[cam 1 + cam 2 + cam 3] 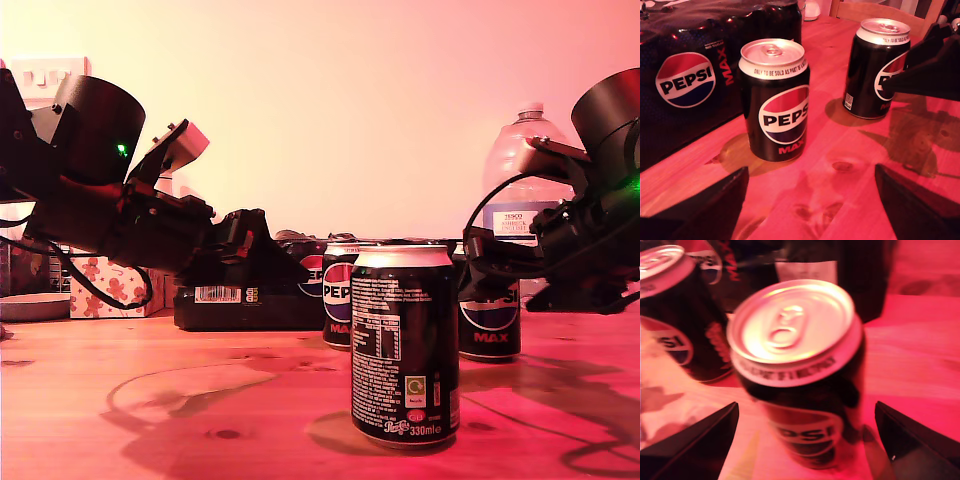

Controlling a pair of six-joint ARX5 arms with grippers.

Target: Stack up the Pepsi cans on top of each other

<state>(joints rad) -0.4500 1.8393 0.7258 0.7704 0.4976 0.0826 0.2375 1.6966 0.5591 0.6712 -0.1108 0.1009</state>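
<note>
Exterior view: three Pepsi cans upright on the wooden counter (150, 400), none stacked. Nearest can (405, 345) well forward of the shrink-wrapped Pepsi pack (250, 295), back label to the lens. Middle can (340, 295) just in front of the pack. Third can (490, 315) off the pack's far end, toward the water bottle (525, 165). One arm reaching in over the pack, the other closing on the third can.

First wrist view: first tool (810, 200) spread wide, nothing between its fingers, aimed at the middle can (775, 102) beside the pack (685, 80). Third can (875, 67) farther from the pack, second tool's dark tip touching or overlapping it; contact unclear.

Second wrist view: blurred. Second tool (805, 440) likewise apart and empty, straddling the third can (800, 375) from above, silver top close to the lens. Middle can (670, 315) nearer the pack.

Risks from here: fingers closing off-centre, tipping the can. Both arms crowding neighbouring cans, likely to clash or knock one over. Slick rims leaving little margin; a tilted set-down likely to slide off and roll.
</note>
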